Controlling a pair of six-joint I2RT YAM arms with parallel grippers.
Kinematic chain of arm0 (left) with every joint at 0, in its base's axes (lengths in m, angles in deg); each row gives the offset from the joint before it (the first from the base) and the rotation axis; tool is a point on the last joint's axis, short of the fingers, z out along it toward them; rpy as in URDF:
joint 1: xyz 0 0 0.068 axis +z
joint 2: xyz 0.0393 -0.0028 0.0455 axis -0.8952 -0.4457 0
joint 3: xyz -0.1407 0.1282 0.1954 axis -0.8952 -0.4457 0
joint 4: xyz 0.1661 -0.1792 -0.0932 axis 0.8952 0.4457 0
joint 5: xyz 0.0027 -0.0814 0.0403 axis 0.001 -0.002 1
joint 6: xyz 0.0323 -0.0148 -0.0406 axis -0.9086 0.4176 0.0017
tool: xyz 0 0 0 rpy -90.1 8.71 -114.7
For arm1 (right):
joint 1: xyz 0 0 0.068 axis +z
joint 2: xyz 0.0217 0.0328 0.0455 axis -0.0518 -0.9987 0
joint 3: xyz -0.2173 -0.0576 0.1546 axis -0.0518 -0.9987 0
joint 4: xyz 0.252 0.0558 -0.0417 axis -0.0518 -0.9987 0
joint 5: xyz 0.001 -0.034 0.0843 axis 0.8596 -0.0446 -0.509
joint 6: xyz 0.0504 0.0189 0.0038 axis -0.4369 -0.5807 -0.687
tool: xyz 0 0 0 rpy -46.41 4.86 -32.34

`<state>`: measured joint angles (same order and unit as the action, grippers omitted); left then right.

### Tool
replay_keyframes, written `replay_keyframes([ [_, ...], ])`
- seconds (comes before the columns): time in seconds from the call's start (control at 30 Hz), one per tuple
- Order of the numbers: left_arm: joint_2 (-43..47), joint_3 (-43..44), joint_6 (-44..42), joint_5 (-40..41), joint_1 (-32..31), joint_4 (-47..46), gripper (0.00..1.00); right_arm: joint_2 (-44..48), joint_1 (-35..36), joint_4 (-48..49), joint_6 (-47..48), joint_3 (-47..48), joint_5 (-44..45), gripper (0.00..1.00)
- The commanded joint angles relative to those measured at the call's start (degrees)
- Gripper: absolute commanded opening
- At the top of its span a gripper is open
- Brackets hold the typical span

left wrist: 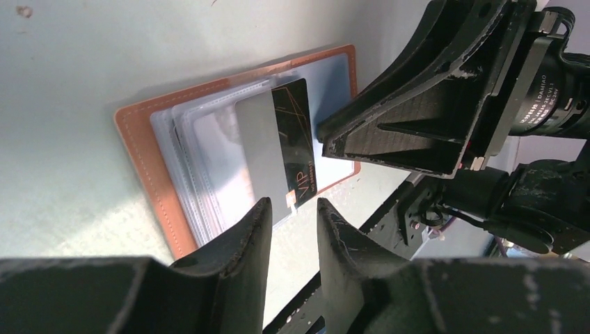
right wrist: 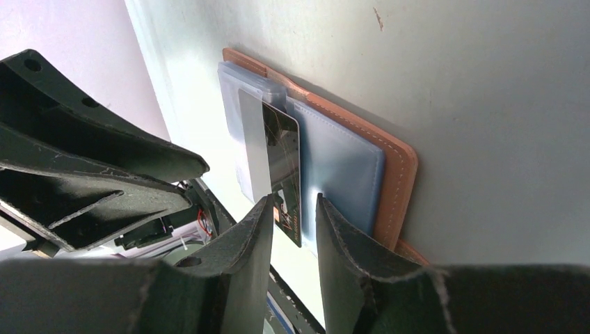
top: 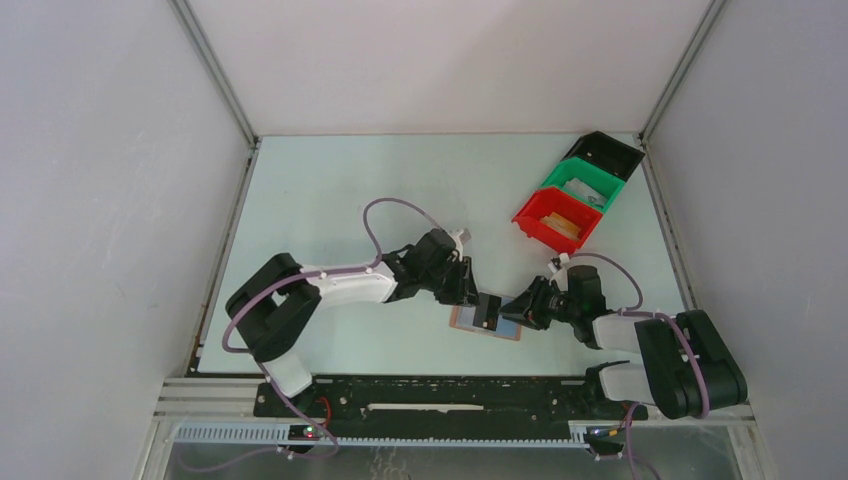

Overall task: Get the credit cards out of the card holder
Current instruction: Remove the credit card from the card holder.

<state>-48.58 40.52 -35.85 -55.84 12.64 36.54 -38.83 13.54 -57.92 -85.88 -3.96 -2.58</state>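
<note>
Black card [left wrist: 299,142] atop card holder [left wrist: 142,167]

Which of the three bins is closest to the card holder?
The red bin, at the near end of the diagonal row. The green bin sits behind it and the black bin farthest back, by the corner.

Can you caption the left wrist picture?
Open brown card holder lies flat; a black card pokes out toward the right claw.

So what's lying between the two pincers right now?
The open brown card holder, with a black card sticking out of its sleeve. The top view shows it between the left pincer and right pincer; both wrist views confirm.
</note>
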Motion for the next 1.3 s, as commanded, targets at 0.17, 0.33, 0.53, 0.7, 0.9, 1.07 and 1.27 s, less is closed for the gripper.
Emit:
replay_keyframes([
  [0.17, -5.1, 0.8, -0.6, -2.8, -0.5, -4.5, 0.36, 0.3, -0.3, 0.1, 0.4, -0.8, 1.1, 0.38],
  [0.33, -7.4, 2.4, -0.8, 0.3, -0.4, 0.0, 0.35, 0.3, -0.2, 0.5, -0.2, -0.9, 0.9, 0.39],
  [0.53, -8.0, 3.3, -0.9, 2.2, -0.4, 3.5, 0.34, -1.7, 0.0, 3.4, -1.2, -1.3, 0.8, 0.39],
  [0.7, -8.5, 3.6, -1.0, 1.8, -0.4, 3.7, 0.35, -6.9, 0.8, 11.7, -4.7, -1.9, -1.3, 0.38],
  [0.9, -8.5, 3.7, -1.1, 1.9, -0.4, 3.9, 0.35, -12.8, 0.9, 21.4, -8.6, -3.2, -2.9, 0.32],
  [1.07, -8.7, 3.9, -1.2, 1.7, -0.4, 4.0, 0.34, -14.3, 1.2, 24.3, -9.5, -3.1, -4.2, 0.28],
  [1.27, -9.0, 4.2, -1.4, 1.7, -0.3, 4.2, 0.34, -13.9, 1.5, 24.9, -10.1, -2.9, -4.8, 0.19],
])
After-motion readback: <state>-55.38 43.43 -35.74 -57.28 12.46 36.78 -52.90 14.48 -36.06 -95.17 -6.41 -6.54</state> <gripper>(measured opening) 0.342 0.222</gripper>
